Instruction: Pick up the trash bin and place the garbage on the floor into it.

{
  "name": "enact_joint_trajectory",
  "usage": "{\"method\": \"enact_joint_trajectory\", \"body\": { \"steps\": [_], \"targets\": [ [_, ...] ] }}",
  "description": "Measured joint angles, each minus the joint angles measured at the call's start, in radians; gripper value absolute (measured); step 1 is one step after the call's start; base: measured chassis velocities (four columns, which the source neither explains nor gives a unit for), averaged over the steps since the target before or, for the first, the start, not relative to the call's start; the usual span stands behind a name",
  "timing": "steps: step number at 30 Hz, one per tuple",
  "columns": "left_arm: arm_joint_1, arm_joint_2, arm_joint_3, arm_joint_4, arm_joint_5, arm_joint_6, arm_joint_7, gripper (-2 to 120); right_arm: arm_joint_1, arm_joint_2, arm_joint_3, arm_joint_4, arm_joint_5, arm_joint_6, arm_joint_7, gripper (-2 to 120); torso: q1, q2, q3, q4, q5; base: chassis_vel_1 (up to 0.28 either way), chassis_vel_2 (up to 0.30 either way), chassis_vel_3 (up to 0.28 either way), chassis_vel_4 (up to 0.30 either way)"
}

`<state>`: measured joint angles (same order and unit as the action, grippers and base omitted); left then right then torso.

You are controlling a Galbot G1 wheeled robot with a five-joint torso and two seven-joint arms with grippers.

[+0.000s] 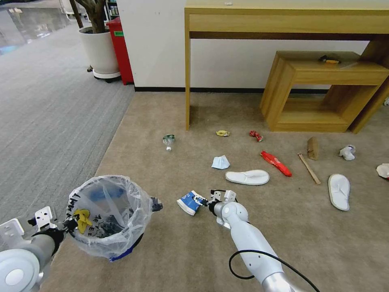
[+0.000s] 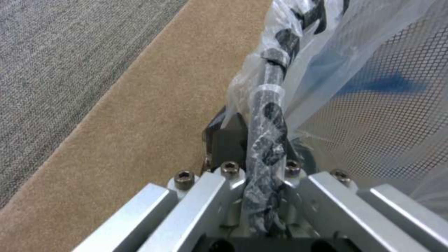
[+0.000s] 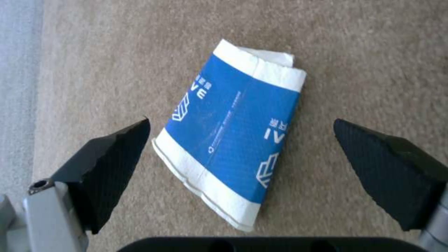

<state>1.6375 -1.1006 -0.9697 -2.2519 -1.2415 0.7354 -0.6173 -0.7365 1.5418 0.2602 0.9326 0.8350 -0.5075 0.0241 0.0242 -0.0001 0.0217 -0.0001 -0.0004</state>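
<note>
The right pincer [image 1: 201, 199] hangs low over the beige carpet floor [image 1: 170, 251], its two black fingers [image 3: 110, 164] spread wide apart on either side of a flattened blue-and-white packet [image 3: 233, 140]. The packet lies flat on the carpet between the fingers, touched by neither. In the head view the same packet [image 1: 189, 202] sits just ahead of the pincer's tips, a little to the right of the trash bin [image 1: 107, 215].

The left pincer [image 1: 69, 225] is clamped on the bin's rim [image 2: 266, 140], with the clear liner bag bunched over the dark edge between its jaws. The bin is a small round dark mesh one, its liner printed with black marks, and it sits at the near left of the beige carpet, close to the border with the grey ribbed carpet [image 1: 48, 121].

More garbage is scattered farther out on the floor: a clear bottle [image 1: 168, 141], a pale blue crumpled piece [image 1: 220, 162], a white slipper [image 1: 247, 177] and a second slipper [image 1: 339, 191], a long red wrapper [image 1: 276, 163], a small red wrapper [image 1: 256, 135], a yellow scrap [image 1: 222, 133], a wooden stick [image 1: 309, 168] and a brown cardboard piece [image 1: 312, 148]. Behind them stand a wooden surface [image 1: 283, 18] and a low wooden shelf [image 1: 324, 89] against the white wall.
</note>
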Motion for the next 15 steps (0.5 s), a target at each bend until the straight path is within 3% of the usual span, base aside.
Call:
{"method": "enact_joint_trajectory", "body": {
  "steps": [15],
  "targets": [
    [0.000, 0.003, -0.001, 0.002, 0.006, 0.000, 0.016, 0, 0.034, 0.020, 0.006, -0.098, -0.060, 0.052, -0.111, 100, 0.000, 0.000, 0.000, 0.0000, 0.0000, 0.000, 0.000, 0.000, 0.000]
  ]
}}
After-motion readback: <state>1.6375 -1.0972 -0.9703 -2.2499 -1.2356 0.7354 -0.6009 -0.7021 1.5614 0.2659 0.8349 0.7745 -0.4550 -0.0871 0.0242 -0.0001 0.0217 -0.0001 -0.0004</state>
